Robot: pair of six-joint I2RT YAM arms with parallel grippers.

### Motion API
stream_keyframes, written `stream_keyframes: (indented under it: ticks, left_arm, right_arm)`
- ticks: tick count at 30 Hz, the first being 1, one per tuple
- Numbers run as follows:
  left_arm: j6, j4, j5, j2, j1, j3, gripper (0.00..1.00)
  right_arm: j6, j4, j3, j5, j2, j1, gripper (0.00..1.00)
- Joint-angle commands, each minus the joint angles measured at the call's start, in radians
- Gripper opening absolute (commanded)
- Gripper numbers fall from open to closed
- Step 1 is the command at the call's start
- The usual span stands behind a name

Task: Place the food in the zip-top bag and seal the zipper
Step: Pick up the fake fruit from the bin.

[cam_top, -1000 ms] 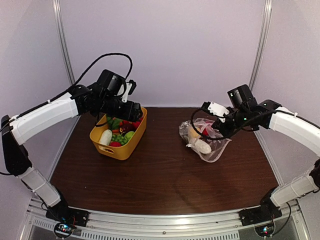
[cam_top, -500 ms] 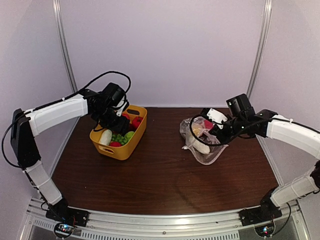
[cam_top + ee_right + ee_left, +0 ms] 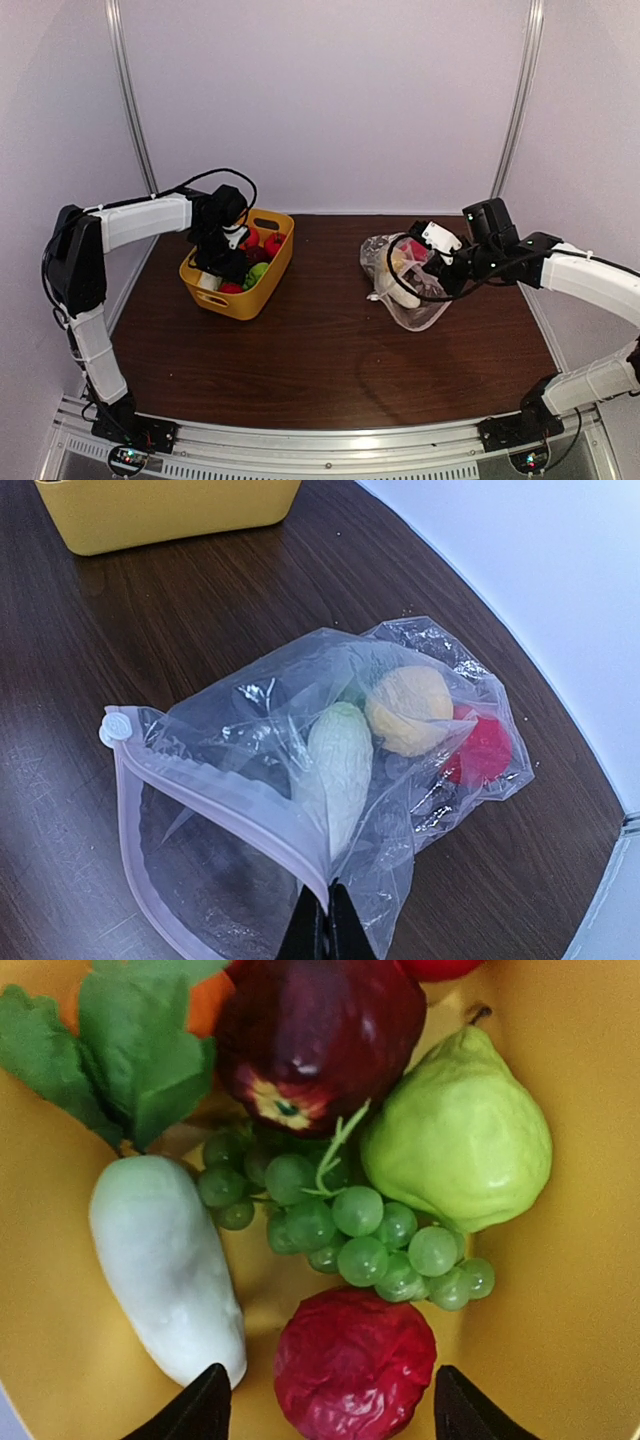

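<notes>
On the brown bench [image 3: 330,360], the right jaws are pinched tight on the mouth edge of the zip-top bag [image 3: 250,730], right at the zipper [image 3: 215,802]. The bag lies on the right side of the bench, well apart from the yellow tub [image 3: 243,298]. It is thin, soft and slippery, so I think it will fold and slide unless it is held by its firmer edge strip. Deeper in the bag sit a pale long piece [image 3: 340,765], a yellow ball [image 3: 408,710] and a red piece [image 3: 482,750]. More food waits in the tub. Over it, the left jaws are spread wide and hold nothing. Between their two tips lies a wrinkly red ball [image 3: 355,1365], with a white radish [image 3: 165,1260] beside it. Farther on come green grapes [image 3: 365,1235], a green pear [image 3: 460,1135] and a dark red apple [image 3: 320,1030]. The toys look light and smooth. The red ball looks easiest to grab around its round middle.
</notes>
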Motion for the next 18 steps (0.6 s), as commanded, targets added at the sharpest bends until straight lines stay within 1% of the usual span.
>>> stream_keyframes:
  ticks: [1,3,5,12,15,18]
  left_arm:
    - [0.025,-0.060,0.068,0.073,0.004,0.039,0.74]
    - [0.022,-0.076,0.058,0.102,0.004,0.046,0.76]
    - [0.024,-0.074,0.059,0.119,0.004,0.037,0.75]
    - [0.032,-0.064,0.050,0.127,0.004,0.036,0.50]
    - [0.029,-0.087,0.041,0.117,0.004,0.057,0.45]
    - [0.027,-0.123,-0.002,0.087,0.004,0.089,0.44]
  right_arm:
    - [0.009,0.025,-0.016,-0.024,-0.018,-0.007,0.00]
    - [0.009,0.025,-0.017,-0.025,-0.015,-0.007,0.00]
    - [0.008,0.025,-0.018,-0.026,-0.015,-0.007,0.00]
    - [0.009,0.027,-0.019,-0.028,-0.005,-0.007,0.00]
    - [0.009,0.027,-0.018,-0.027,-0.001,-0.007,0.00]
    - [0.009,0.027,-0.018,-0.025,0.000,-0.007,0.00]
